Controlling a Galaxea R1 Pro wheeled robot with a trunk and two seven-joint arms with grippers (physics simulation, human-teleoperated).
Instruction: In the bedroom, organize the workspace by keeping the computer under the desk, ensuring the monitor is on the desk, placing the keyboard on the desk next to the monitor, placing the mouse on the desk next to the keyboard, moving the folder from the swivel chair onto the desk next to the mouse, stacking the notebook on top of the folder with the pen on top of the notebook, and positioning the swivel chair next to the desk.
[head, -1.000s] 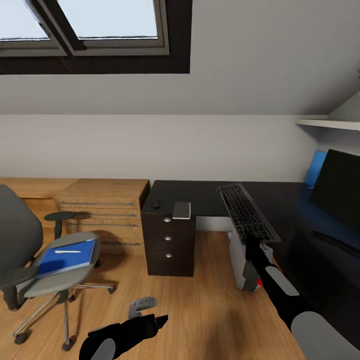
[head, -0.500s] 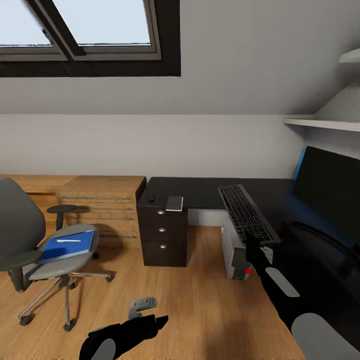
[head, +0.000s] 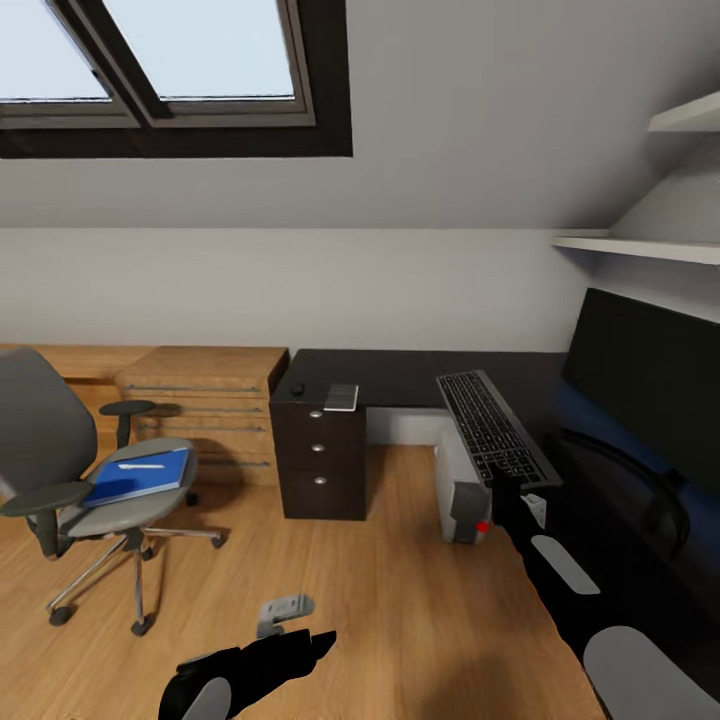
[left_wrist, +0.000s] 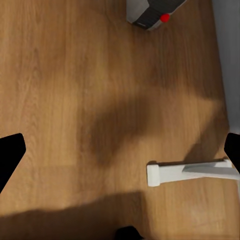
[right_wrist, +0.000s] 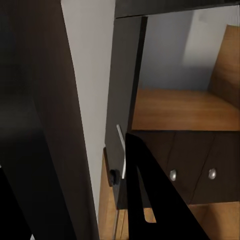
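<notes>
**A:** Where's the keyboard (head: 494, 428)?

**B:** Held in the air by its near end, gripped by the right gripper (head: 512, 493) above the near edge of the desk (head: 400, 375). It slants away toward the far wall, with the monitor (head: 645, 385) just to its right.

**A:** So which step is this?

**B:** I'd say setting the keyboard on the desk beside the monitor. The next move calls for swinging it right over the black top, levelling it and lowering it flat before letting go, keeping clear of the screen and its stand.

**A:** And the rest?

**B:** The computer (head: 462, 490) stands on the floor under the desk edge, below the keyboard. Far left on the desk lie the mouse (head: 297, 389) and the notebook (head: 342, 397), above a black drawer unit (head: 320, 460). The folder (head: 140, 475) is well apart on the swivel chair (head: 90, 480), a pale stroke on it that may be the pen. The left gripper (head: 285, 612) hangs low over the floor, fingers spread wide, empty.

**A:** Anything unclear?

**B:** The monitor is cut off at the right edge. The right wrist view is mostly dark surfaces, so the exact grip is hard to read.
</notes>
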